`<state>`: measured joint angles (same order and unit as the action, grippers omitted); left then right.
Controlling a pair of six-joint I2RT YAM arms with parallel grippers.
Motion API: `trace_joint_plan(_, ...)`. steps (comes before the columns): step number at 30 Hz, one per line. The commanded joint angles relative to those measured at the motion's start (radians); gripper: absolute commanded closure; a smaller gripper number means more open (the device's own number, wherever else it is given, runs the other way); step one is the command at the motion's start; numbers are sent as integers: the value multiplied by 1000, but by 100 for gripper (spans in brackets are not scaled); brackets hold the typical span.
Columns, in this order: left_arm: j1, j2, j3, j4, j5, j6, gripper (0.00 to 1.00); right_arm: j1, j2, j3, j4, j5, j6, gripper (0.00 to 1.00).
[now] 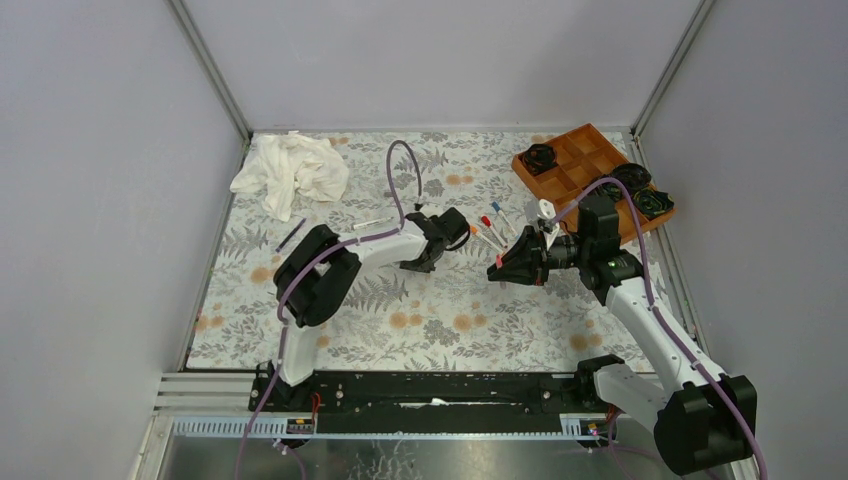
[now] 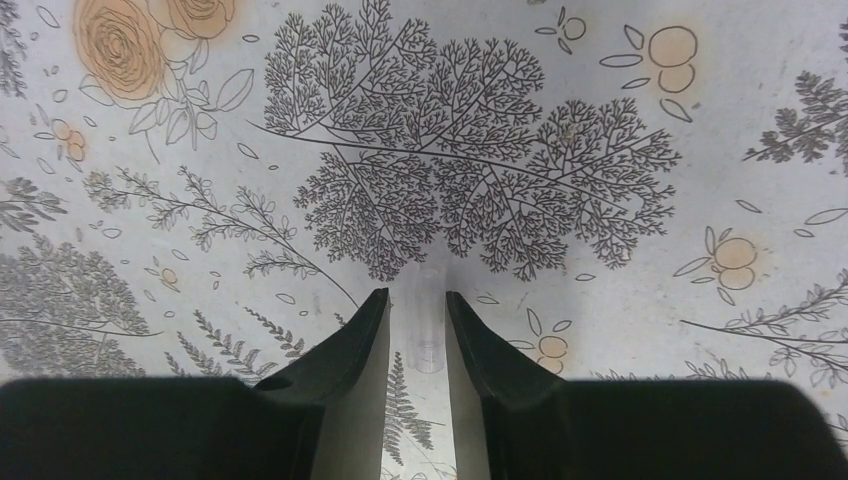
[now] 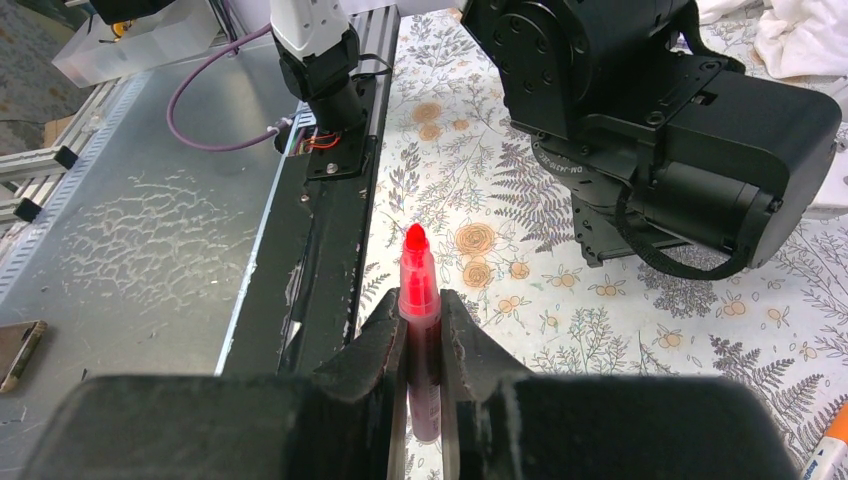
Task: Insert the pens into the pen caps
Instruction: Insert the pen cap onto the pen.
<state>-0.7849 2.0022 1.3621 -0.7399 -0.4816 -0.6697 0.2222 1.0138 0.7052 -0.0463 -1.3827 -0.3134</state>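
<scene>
My right gripper (image 3: 420,300) is shut on a red pen (image 3: 415,262), whose bare red tip sticks out past the fingertips towards the left arm. In the top view this gripper (image 1: 497,268) hovers mid-table, right of centre. My left gripper (image 2: 416,295) is low over the flowered cloth with its jaws a little apart. A small see-through pen cap (image 2: 429,330) lies on the cloth between them, with a gap showing beside the left finger. Several more pens (image 1: 490,225) lie between the two grippers, and the left gripper (image 1: 455,228) is just left of them.
An orange compartment tray (image 1: 585,165) with black rosette objects stands at the back right. A crumpled white cloth (image 1: 290,170) lies at the back left. A dark pen (image 1: 291,235) lies left of the left arm, and a white pen just behind its forearm. The left arm's body (image 3: 660,130) looms ahead of the right gripper.
</scene>
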Motion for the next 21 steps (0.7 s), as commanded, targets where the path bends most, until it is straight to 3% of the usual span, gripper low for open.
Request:
trace_joint_plan(1, -8, 82, 8, -110, -23, 59, 67, 3, -7, 7, 25, -38, 10, 100)
trace_joint_plan(9, -28, 127, 30, -119, -26, 69, 68, 3, -3, 8, 23, -39, 10, 100)
trace_joint_plan(16, -30, 128, 10, -92, 13, 59, 83, 3, 2, 5, 23, -42, 10, 100)
trace_joint_plan(19, -29, 102, -12, -65, 31, 52, 99, 3, 6, 2, 23, -41, 8, 100)
trace_joint_plan(21, -29, 62, -29, -44, 29, 37, 100, 3, 11, -3, 26, -42, 7, 100)
